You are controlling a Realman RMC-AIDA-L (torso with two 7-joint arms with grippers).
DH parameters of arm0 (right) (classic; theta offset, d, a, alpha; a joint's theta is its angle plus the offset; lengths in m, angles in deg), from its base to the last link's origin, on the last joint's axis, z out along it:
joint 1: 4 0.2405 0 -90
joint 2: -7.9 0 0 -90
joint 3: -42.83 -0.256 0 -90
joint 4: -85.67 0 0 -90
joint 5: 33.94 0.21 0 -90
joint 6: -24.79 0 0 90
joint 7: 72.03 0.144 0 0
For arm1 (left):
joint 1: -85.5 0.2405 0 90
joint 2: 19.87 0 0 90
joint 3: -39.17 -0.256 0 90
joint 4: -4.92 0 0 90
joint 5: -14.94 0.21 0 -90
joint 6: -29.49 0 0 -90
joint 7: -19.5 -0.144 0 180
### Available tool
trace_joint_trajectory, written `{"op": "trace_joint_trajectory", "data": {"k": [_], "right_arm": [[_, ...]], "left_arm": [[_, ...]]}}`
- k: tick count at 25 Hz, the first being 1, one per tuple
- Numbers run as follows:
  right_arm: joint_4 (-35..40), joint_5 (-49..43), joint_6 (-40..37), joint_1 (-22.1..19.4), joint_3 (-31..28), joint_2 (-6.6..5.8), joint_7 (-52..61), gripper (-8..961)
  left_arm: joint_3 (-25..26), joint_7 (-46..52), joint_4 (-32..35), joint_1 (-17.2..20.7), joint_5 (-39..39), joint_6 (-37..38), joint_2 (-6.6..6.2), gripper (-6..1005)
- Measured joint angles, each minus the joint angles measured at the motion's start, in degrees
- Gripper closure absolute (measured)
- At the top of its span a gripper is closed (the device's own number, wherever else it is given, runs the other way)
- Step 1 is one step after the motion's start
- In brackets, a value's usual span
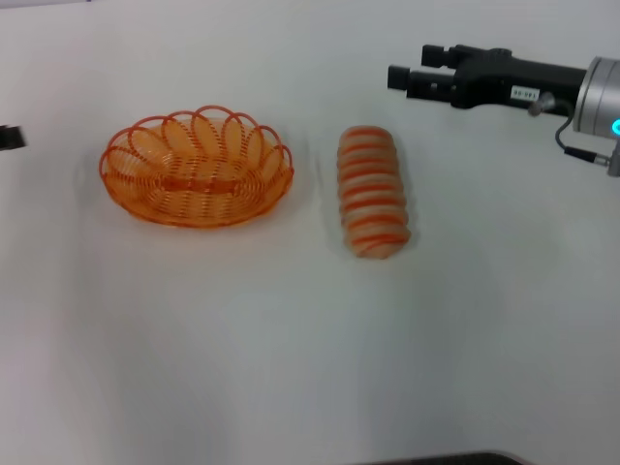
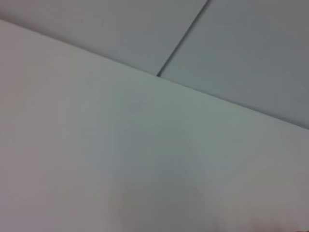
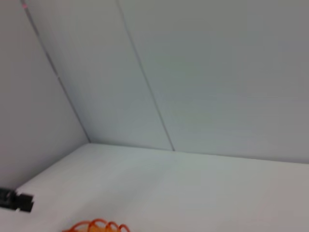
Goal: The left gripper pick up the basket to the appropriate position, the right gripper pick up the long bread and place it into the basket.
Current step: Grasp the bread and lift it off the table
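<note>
Basket (image 1: pixel 197 170) empty on the bench (image 1: pixel 291 349), left of centre. Bread (image 1: pixel 372 192) just beside it, apart, lying flat. Right gripper (image 1: pixel 397 77) above the far right, fingers open. Left gripper (image 1: pixel 10 138) barely showing at the left edge, fingers unreadable.

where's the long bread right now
In the head view the long bread lies on the white table, right of centre, just right of the basket and apart from it, with the right gripper beyond it.
</note>
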Motion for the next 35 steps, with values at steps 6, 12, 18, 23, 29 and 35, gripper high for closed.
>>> {"op": "trace_joint_trajectory", "data": {"k": [6,12,18,23,29,35], "right_arm": [[4.87,-4.59,-0.14,0.88,0.75,-1.74,17.35,105],[5.39,-12.43,-3.85,4.42,1.70,-4.64,29.99,97],[5.69,-16.40,-9.86,7.94,2.17,-6.74,39.30,89],[7.10,-25.12,-13.29,12.24,2.17,-6.89,50.14,83],[8.23,-38.03,-15.71,18.07,2.16,-5.72,58.70,75],[7.88,-43.04,-15.98,21.44,3.89,-4.44,65.17,67]], "left_arm": [[8.48,-13.42,-0.70,-0.61,-0.11,10.81,-2.32,218],[11.75,-30.71,-2.90,-1.10,-0.22,22.53,-3.30,222],[11.80,-45.15,-8.61,-0.76,0.04,27.53,-3.27,228],[12.04,-51.51,-11.43,0.09,0.05,28.53,-2.99,232],[13.20,-56.95,-12.10,1.39,-0.23,30.04,-2.63,231],[13.12,-60.97,-13.53,1.91,-0.12,30.42,-2.26,230]]}}
